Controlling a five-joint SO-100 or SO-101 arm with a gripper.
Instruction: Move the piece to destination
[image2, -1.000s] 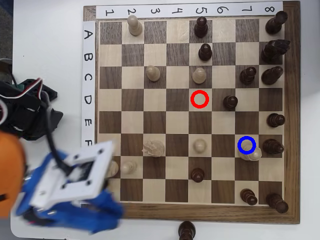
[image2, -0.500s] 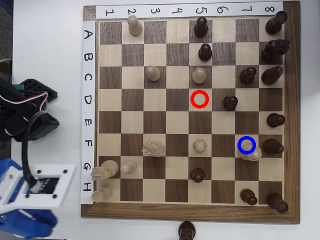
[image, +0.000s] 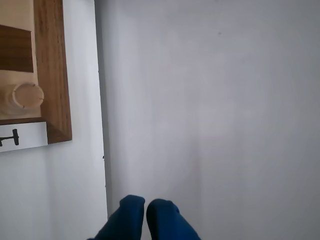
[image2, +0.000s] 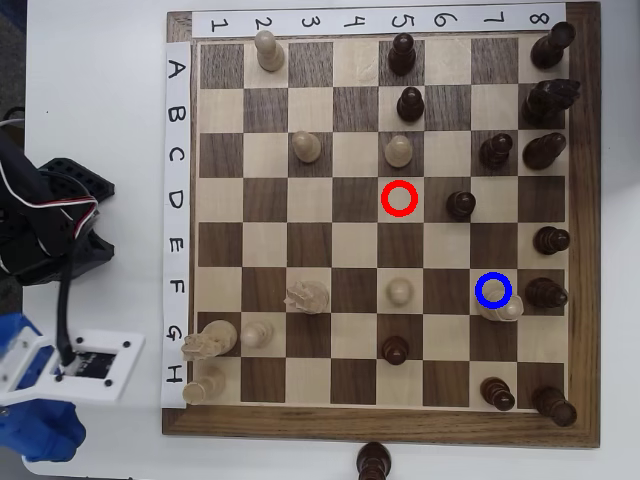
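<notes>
- The small cream wooden chess piece (image2: 500, 310) with a rounded head stands on the right side of the board in the overhead view. It is on the light square marked by the thin blue ring (image2: 493, 290).
- The piece's base stands inside the blue ring, and its head leans out over the ring's lower right. Its base seems to lie near the middle of the light square, though the camera angle makes the exact footing hard to judge.
- A dark brown chess piece (image2: 546, 293) stands just to the right, apart from the cream one.
- The thin red ring (image2: 399, 198) near the middle of the board encloses an empty light square.
- The wooden chessboard (image2: 180, 425) with paper row and column labels lies on the white table (image: 210, 100).
- The blue two-finger end effector (image: 146, 205) hangs off the board's lower-left corner, well away from the piece. Its fingertips are narrow, almost touching, and nothing is held between them.
- The wrist view shows only the board's corner and a cream round-topped corner piece (image: 22, 97).
- Judgement: the transfer looks essentially done, with the piece released at its destination and the arm clear.
</notes>
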